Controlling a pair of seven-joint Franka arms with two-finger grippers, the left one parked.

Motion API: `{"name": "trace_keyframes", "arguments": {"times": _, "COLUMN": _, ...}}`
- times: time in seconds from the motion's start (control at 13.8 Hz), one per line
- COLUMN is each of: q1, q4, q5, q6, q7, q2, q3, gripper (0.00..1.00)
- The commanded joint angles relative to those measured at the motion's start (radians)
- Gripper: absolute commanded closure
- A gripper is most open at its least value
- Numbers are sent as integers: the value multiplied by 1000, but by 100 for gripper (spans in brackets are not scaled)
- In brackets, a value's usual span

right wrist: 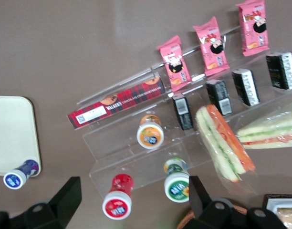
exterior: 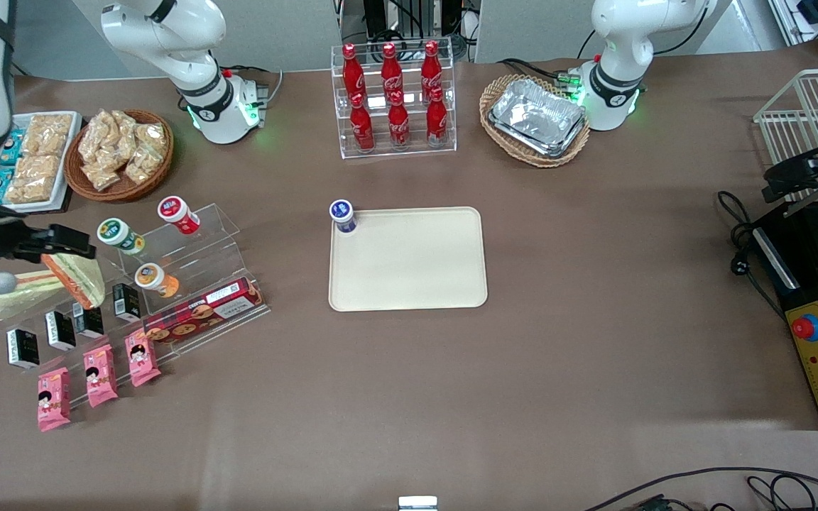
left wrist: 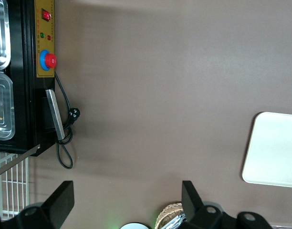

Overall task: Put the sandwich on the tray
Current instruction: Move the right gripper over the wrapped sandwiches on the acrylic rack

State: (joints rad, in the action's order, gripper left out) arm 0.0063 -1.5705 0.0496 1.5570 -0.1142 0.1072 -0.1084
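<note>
Hovering above the sandwich point(exterior: 75, 278), apparently untouched: gripper point(exterior: 61, 245), fingers point(right wrist: 69, 193) apart.

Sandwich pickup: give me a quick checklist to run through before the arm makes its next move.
1. Tool open: ok. The fingers are spread wide with nothing between them.
2. Tool lined up on the sandwich: not ok. It hangs above the display rack, and the sandwich lies outside the gap between the fingers.
3. Sandwich free of its neighbour: cannot tell. The second sandwich lies right beside it and their wraps may touch.
4. Room on the tray: ok. Its surface is bare except for a blue-capped cup at one corner.
5. Sandwich on the tray: not ok, not yet done.
</note>
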Motion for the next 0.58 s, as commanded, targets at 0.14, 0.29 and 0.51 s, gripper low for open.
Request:
{"name": "trace_keyframes", "arguments": {"times": 0.14, "q1": -23, "q4": 1, "q5": -13, "q6": -49, "q7": -312, "q2": -20, "q3": -94, "gripper": 0}}
{"name": "trace_keyframes", "arguments": {"times": 0.29, "q1": -43, "q4": 0, "q5": -17, "q6": -51, "q7": -444, "q2": -15, "q3": -108, "gripper": 0}}
{"name": "trace_keyframes", "arguments": {"times": 0.51, "q1": -51, "q4": 0, "q5": -71, "q6": -49, "q7": -565, "q2": -17, "q3": -109, "gripper": 0}}
